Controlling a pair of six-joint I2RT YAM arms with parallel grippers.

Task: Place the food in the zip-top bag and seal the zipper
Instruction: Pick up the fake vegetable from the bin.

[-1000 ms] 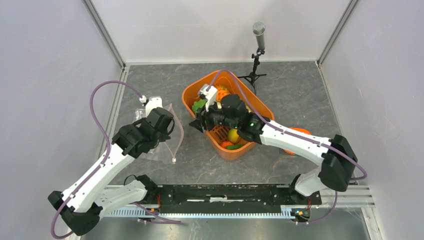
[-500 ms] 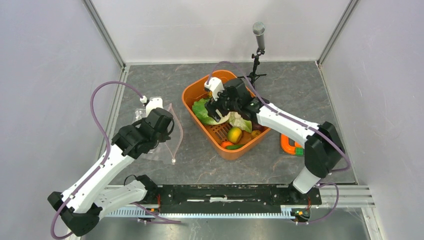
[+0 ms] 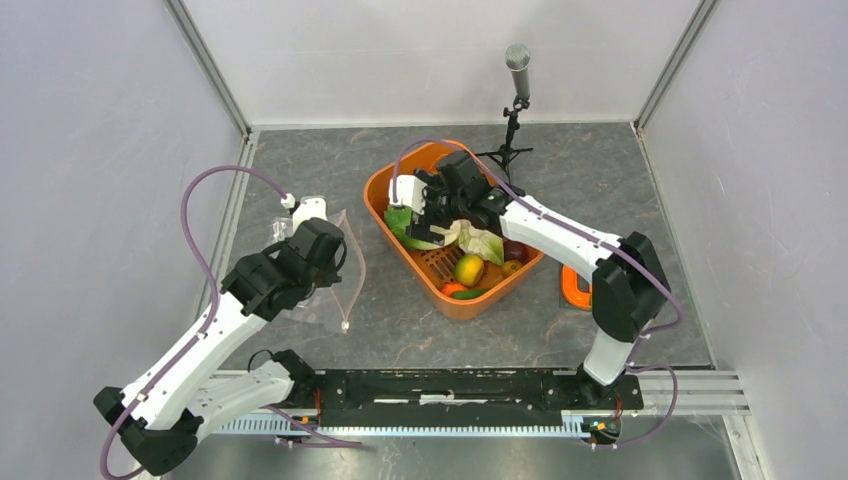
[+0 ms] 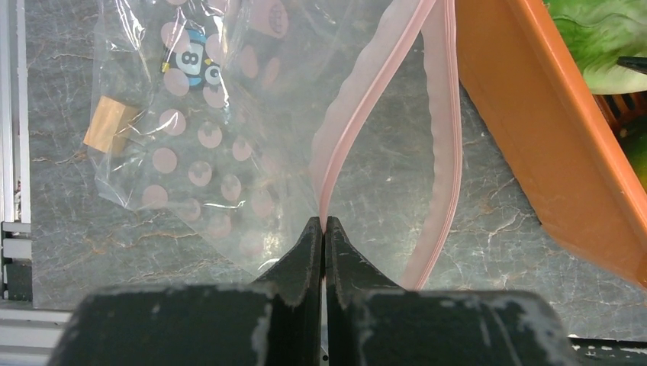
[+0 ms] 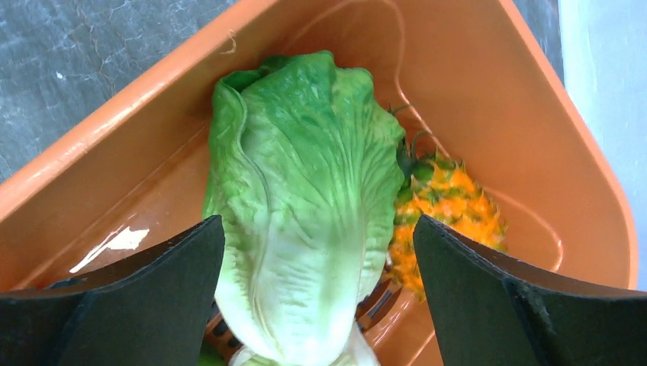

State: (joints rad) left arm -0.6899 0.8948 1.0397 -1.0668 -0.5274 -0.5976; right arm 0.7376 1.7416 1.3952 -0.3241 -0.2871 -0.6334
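The clear zip-top bag (image 3: 330, 285) lies on the table left of the orange basket (image 3: 380, 190), its mouth gaping. My left gripper (image 3: 338, 258) is shut on one side of the pink zipper (image 4: 381, 84); the fingertips (image 4: 324, 223) pinch the strip where it bends, and the other lip (image 4: 450, 137) hangs free. My right gripper (image 5: 319, 221) is open over the basket's far-left corner, its fingers on either side of the green-white cabbage (image 5: 305, 175), not closed on it. The orange pineapple (image 5: 450, 202) lies beside the cabbage. A yellow-green mango (image 3: 467, 269), a purple fruit (image 3: 515, 250) and small orange and green pieces (image 3: 460, 291) lie at the near end of the basket.
A microphone on a small tripod (image 3: 517, 70) stands just behind the basket. An orange and green object (image 3: 578, 290) lies on the table to the basket's right. The bag has printed dots and a small wooden block lies at its edge. White walls enclose the table.
My right gripper has swung from beside the basket's left edge to over its far-left corner, now straddling the cabbage. The left gripper and the bag have stayed still.
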